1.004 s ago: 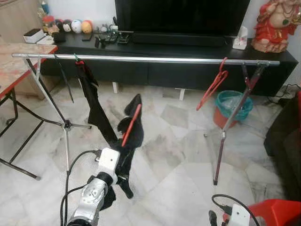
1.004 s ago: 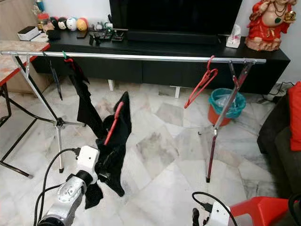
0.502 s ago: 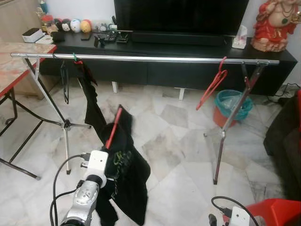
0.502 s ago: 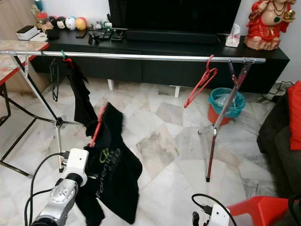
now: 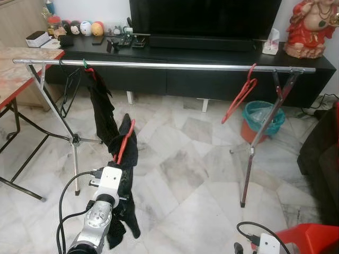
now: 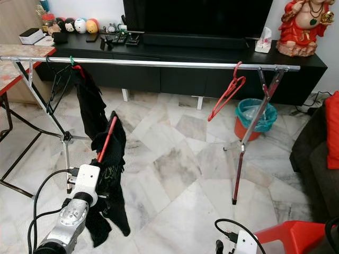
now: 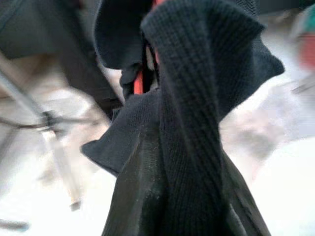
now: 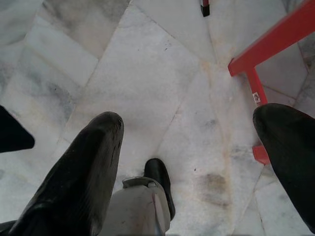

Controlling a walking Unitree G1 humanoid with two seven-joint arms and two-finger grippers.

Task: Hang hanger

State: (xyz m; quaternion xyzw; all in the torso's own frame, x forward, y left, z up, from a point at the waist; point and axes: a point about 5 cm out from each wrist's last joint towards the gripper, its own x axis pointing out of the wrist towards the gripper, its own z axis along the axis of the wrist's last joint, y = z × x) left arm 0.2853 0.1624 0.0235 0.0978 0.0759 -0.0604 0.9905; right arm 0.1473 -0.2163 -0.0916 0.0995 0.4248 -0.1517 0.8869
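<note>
Black ribbed knit cloth (image 7: pixel 192 123), matt and coarse-looking, is draping over a glossy red plastic hanger (image 5: pixel 124 142) just ahead of the left gripper (image 5: pixel 117 168). A polished metal rail (image 5: pixel 169 66) is gleaming beyond it, carrying a second glossy red hanger (image 5: pixel 239 96). Smooth, veined marble floor (image 8: pixel 147 73) is shining between the matt black, spread fingers (image 8: pixel 83 167) of the right gripper (image 8: pixel 197 162).

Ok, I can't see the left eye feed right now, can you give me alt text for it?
The left gripper holds up a red hanger draped with a black garment, below a long silver rail. A dark garment and an empty red hanger hang from the rail, above a marble floor.
</note>
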